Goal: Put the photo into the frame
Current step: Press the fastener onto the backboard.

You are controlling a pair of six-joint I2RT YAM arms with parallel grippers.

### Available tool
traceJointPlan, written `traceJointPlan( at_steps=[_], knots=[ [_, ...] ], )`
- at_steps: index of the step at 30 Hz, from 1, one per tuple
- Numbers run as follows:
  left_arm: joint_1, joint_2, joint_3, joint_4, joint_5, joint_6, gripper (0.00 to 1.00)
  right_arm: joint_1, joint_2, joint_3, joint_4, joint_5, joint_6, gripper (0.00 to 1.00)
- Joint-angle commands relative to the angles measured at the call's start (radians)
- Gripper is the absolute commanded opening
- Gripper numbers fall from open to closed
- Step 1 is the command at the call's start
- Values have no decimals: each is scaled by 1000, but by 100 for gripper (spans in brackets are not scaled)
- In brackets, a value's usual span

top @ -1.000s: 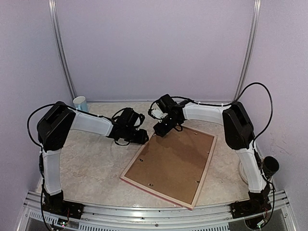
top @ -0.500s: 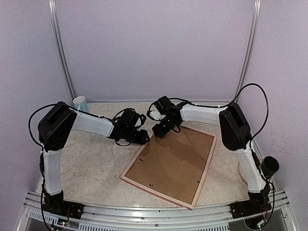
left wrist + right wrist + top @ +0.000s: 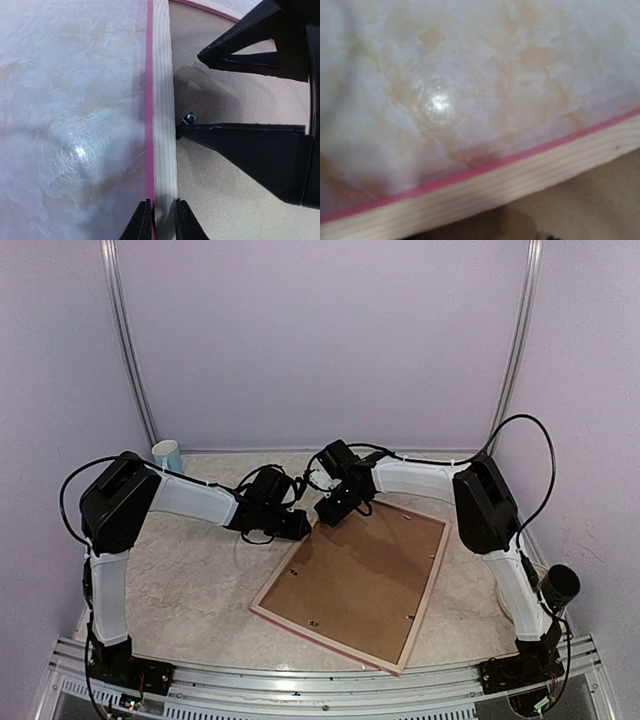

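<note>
The frame (image 3: 428, 592) lies face down on the table, its pale wood back up and a pink edge showing. A brown backing board (image 3: 365, 575) fills it. My left gripper (image 3: 300, 530) is at the frame's left rail near the far corner. In the left wrist view the left gripper (image 3: 161, 202) is shut on that rail (image 3: 162, 100), one finger on each side. My right gripper (image 3: 335, 508) hovers over the far corner. Its black fingers (image 3: 240, 145) stand apart over the board, open, one tip at a small metal tab (image 3: 188, 119). The photo is out of view.
A blue-and-white cup (image 3: 167, 454) stands at the back left by the wall. A black cylinder (image 3: 562, 585) sits beside the right arm's base. The right wrist view shows only the frame's rail (image 3: 520, 175), a strip of the backing board and the marbled tabletop (image 3: 470, 75).
The left gripper's jaws have closed in on the frame's left rail. The right arm has shifted slightly left at the far corner.
</note>
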Motion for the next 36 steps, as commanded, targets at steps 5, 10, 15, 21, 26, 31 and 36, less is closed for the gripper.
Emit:
traceJointPlan(
  at_steps=[5,10,15,21,26,31,36],
  knots=[
    [-24,49,-33,-19,34,17,15,7,16,-82,97,96,6,54],
    [-33,57,-39,-20,35,17,21,6,-8,-149,203,105,-20,54],
    [-35,62,-52,-18,25,11,26,7,-17,-175,231,69,-20,55],
    [-31,55,-54,-19,20,8,20,8,-25,-185,241,69,-15,55],
    [-33,62,-53,-19,33,10,10,7,-22,-202,275,88,-16,54],
    [-35,66,-67,-5,44,15,3,5,-16,-231,333,133,-3,54],
    [-39,69,-76,9,56,26,0,-6,-9,-234,359,157,16,55]
  ],
)
